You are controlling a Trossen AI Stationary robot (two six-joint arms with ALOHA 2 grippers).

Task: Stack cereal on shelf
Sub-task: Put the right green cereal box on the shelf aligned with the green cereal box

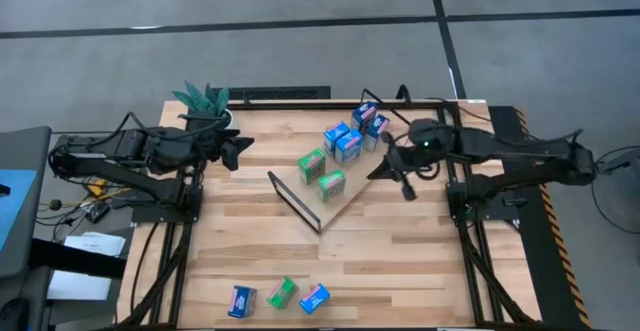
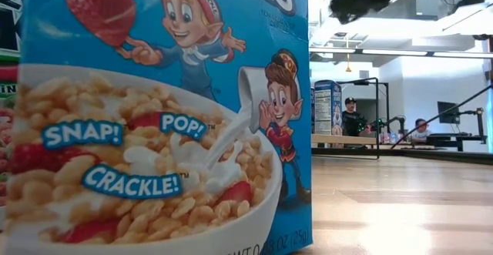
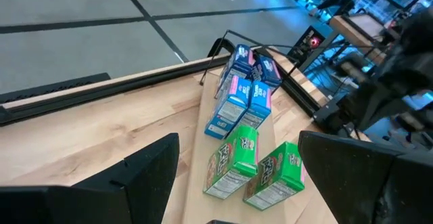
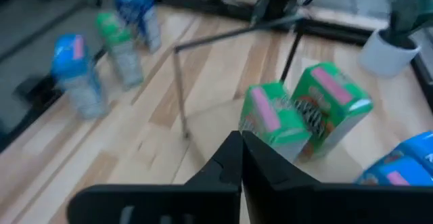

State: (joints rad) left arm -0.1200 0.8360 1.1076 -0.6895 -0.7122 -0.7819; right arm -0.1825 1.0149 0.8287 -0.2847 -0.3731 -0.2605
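The shelf (image 1: 358, 185) is a long light-wood board with black wire frame ends, lying slantwise on the table. On it stand two green cereal boxes (image 1: 312, 163) and several blue ones (image 1: 348, 147); they also show in the left wrist view (image 3: 233, 158). Three more boxes (image 1: 283, 292) lie near the table's near edge, and one blue box (image 2: 154, 116) fills the low view. My left gripper (image 1: 240, 150) is open and empty, left of the shelf (image 3: 237, 143). My right gripper (image 1: 394, 177) is shut and empty, just right of the shelf (image 4: 241, 143), facing the green boxes (image 4: 298, 112).
A potted plant (image 1: 205, 106) stands at the table's far left corner, just behind my left gripper. The black metal frame (image 1: 455, 186) runs along the table's sides. Bare tabletop (image 1: 380, 261) lies between the shelf and the near boxes. People sit in the room beyond (image 2: 350, 116).
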